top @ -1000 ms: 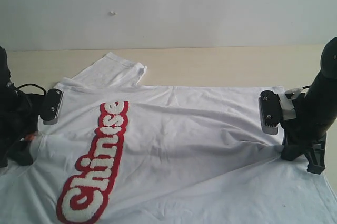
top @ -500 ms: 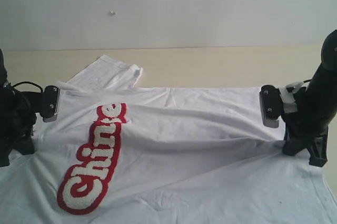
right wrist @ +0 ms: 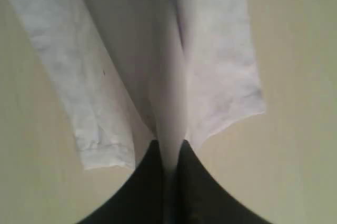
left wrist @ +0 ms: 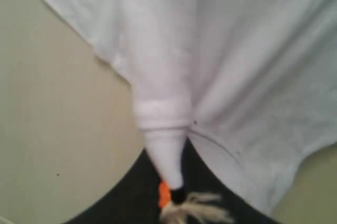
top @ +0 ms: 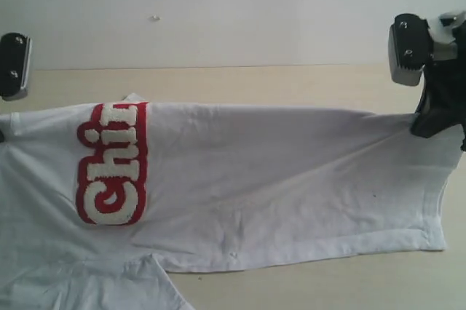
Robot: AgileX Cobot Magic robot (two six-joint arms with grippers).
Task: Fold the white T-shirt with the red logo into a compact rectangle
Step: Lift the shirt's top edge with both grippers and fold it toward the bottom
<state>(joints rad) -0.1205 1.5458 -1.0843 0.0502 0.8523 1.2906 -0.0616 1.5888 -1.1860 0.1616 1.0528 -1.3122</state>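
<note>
My left hand (left wrist: 171,184) pinching the white cotton T-shirt's (top: 255,179) ribbed collar, my right hand (right wrist: 169,163) pinching its opposite end

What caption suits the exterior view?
Left gripper and right gripper hold the white T-shirt stretched across the table, red logo visible.

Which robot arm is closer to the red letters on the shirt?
Left. The left arm pinches the white T-shirt beside the red logo; the right arm holds the opposite end.
</note>
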